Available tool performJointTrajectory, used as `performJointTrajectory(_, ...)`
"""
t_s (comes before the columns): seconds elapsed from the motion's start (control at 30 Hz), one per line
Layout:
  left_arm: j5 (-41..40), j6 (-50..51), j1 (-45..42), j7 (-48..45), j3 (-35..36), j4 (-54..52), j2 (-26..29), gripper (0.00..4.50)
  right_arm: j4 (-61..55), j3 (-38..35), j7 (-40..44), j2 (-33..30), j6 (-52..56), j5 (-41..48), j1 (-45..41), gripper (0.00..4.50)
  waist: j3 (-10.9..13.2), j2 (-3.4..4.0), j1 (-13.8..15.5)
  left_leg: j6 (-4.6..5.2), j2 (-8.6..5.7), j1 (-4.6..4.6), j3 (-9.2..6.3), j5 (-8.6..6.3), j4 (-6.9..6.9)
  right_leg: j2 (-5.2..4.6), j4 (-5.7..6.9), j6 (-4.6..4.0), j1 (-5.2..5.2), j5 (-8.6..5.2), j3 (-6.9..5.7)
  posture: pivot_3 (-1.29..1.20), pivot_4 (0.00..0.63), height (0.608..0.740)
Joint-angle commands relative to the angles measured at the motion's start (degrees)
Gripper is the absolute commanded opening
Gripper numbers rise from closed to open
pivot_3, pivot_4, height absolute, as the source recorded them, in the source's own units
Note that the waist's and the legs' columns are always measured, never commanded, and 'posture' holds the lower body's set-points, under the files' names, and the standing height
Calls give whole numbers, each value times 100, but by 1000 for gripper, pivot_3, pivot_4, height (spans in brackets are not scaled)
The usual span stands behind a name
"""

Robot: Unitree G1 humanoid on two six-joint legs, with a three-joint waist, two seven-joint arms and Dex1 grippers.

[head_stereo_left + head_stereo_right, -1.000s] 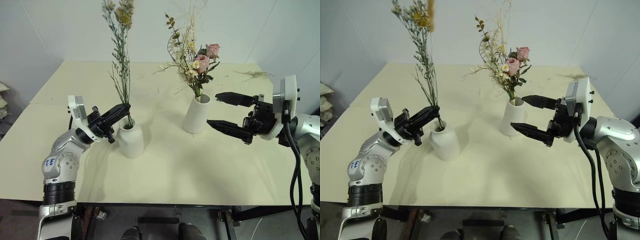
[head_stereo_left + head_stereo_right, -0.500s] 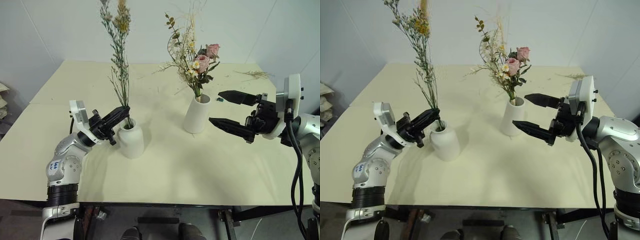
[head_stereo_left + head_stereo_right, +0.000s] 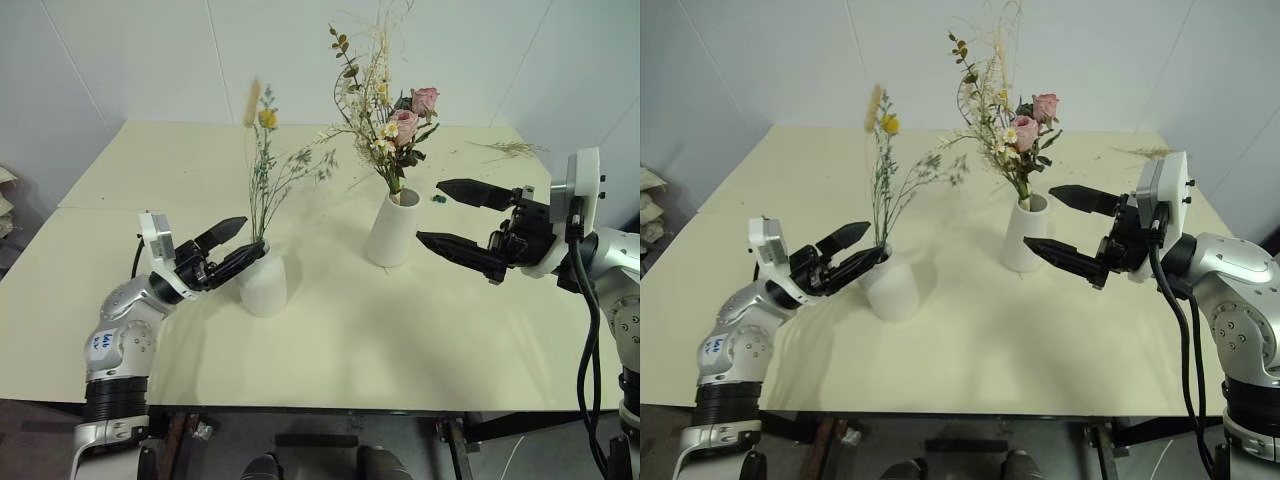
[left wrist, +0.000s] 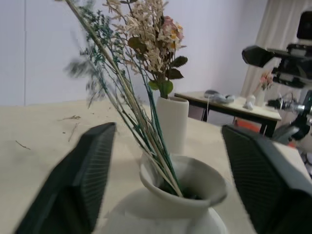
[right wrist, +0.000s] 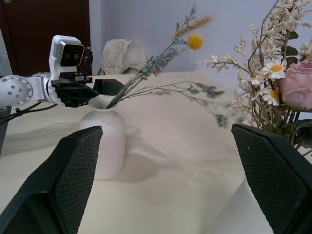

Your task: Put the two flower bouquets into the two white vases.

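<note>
Cream table (image 3: 330,330) — two white vases (image 3: 263,285) (image 3: 393,228), loose sprigs (image 3: 510,149).

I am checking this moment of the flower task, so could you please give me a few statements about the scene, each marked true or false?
1. The thin bunch with the yellow ball flower stands in the round-shouldered vase. True.
2. The left pincer is clamped on the thin bunch's stems. False: its fingers stand open on either side of the vase's neck.
3. The bunch with pink roses lies flat on the table. False: it stands upright in the tall vase.
4. The right pincer is open and holds nothing. True.
5. A loose dried sprig lies near the table's far right corner. True.
6. The two vases touch each other. False: they stand apart with bare table between them.
</note>
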Motion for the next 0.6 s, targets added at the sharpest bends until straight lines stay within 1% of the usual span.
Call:
performJointTrajectory(0.03,-15,55,65,-152,145,-386,413,4456,-91,-83,-18,65,-208,-15,-9,4500,0,0,-1,0,0,0,0,0,-1,0,-2,0,0,0,0,0,150,740)
performJointTrajectory(0.17,-80,177,20,-235,126,-276,610,4456,3,6,6,175,-315,-98,-65,4500,0,1,-1,0,0,0,1,0,-6,0,-6,0,1,0,0,0,150,740)
performJointTrajectory(0.33,-125,499,-550,-607,-36,399,672,4456,69,95,35,270,-366,-159,-142,4500,0,0,8,1,1,-1,-2,1,-7,1,-7,-2,1,1,-3,0,150,740)
performJointTrajectory(0.43,-76,812,-1018,-1005,-232,961,782,4456,92,116,56,237,-363,-162,-189,4500,0,1,1,1,0,-2,-1,1,-7,1,-13,0,2,2,-3,0,150,740)
performJointTrajectory(0.53,-126,1366,-1516,-1324,-426,1462,827,4456,47,80,44,187,-314,-140,-188,4500,0,1,-1,2,0,-2,-2,0,-9,2,-11,0,1,2,-4,0,150,740)
performJointTrajectory(0.6,8,1559,-1740,-1600,-623,1747,876,4456,-8,48,24,155,-276,-118,-157,4500,0,1,-6,2,0,-3,-1,0,-11,2,-12,0,0,2,-4,0,150,740)
